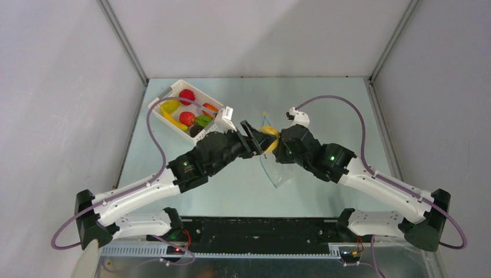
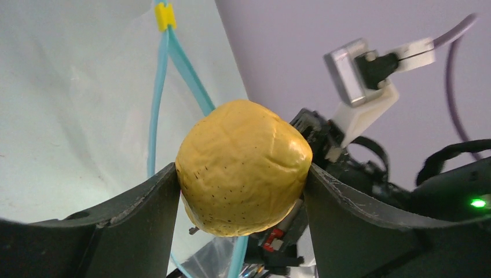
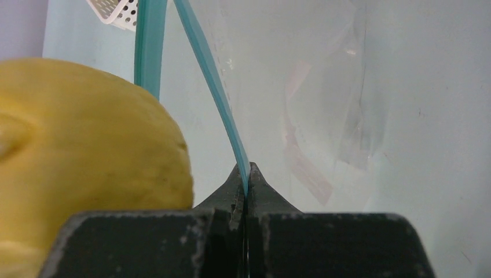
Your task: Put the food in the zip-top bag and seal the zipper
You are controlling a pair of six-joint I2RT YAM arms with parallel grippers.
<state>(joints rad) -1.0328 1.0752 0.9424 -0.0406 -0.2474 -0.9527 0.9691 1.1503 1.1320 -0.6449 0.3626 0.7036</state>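
Pale walls closed in a grey-green table (image 1: 324, 104). Near its far left corner sat a white slotted basket (image 1: 164, 92) with the rest of the food, among it a red fruit (image 1: 186, 96), a yellow banana, and orange, green and dark pieces.

Toward the middle of the table, the left gripper (image 2: 242, 171) had its jaws spread wide around a dimpled yellow potato (image 1: 270, 139), one finger pressed to each side, and held it right at the bag's mouth.

The zip-top bag (image 1: 278, 174) lay clear and crinkled at mid-table, trailing toward the near edge. Its teal zipper (image 3: 217, 87) was split into two diverging strips, with a yellow slider (image 2: 165, 16) at the far end.

The right gripper (image 3: 245, 172) was pinched fully closed on one strip, seemingly to hold that lip up and apart, so that the mouth stayed open for the potato. Sealing was not yet done.
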